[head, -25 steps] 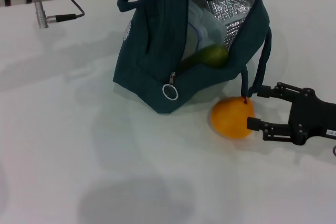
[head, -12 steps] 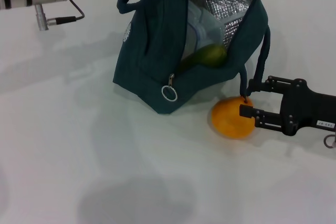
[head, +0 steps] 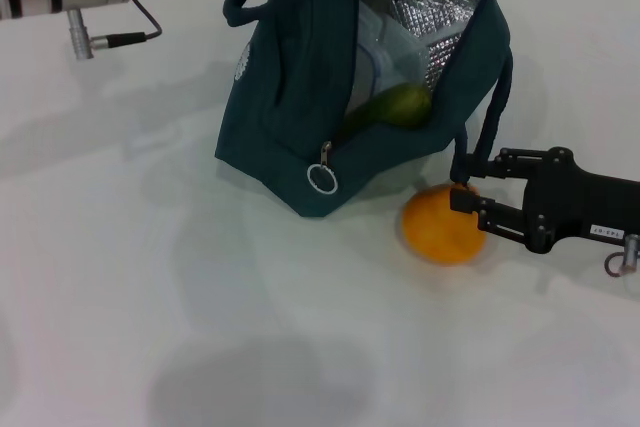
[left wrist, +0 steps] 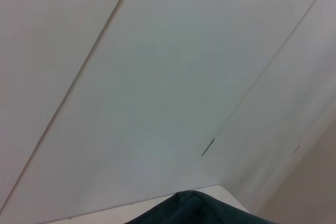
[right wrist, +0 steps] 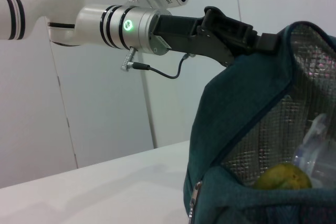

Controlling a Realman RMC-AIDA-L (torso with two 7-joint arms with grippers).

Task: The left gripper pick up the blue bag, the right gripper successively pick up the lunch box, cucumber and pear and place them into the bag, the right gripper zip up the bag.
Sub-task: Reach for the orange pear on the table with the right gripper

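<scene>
In the head view the blue bag point(head: 330, 97) stands tilted on the white table point(head: 150, 277), its mouth open and its silver lining showing. The lunch box point(head: 385, 62) is already inside, and the cucumber point(head: 400, 107) lies across the opening in front of it. The pear point(head: 440, 225) is on the table just beside the bag's lower edge, below the near handle loop. The right gripper point(head: 462, 184) reaches in from the right side of the pear, fingers apart, one above the fruit near the handle and one touching or nearly touching its side. So grasping the handle loop is the step in hand; I judge that the next move calls for closing both fingers on the handle loop.

The left wrist view shows only pale wall panels and a small peak of the bag's fabric at the frame's edge.

In the right wrist view the left gripper point(right wrist: 247, 38) sits at the top of the bag, apparently clamped on its upper edge and holding it up. Below, the cucumber's end and the lunch box show inside the lining.
</scene>
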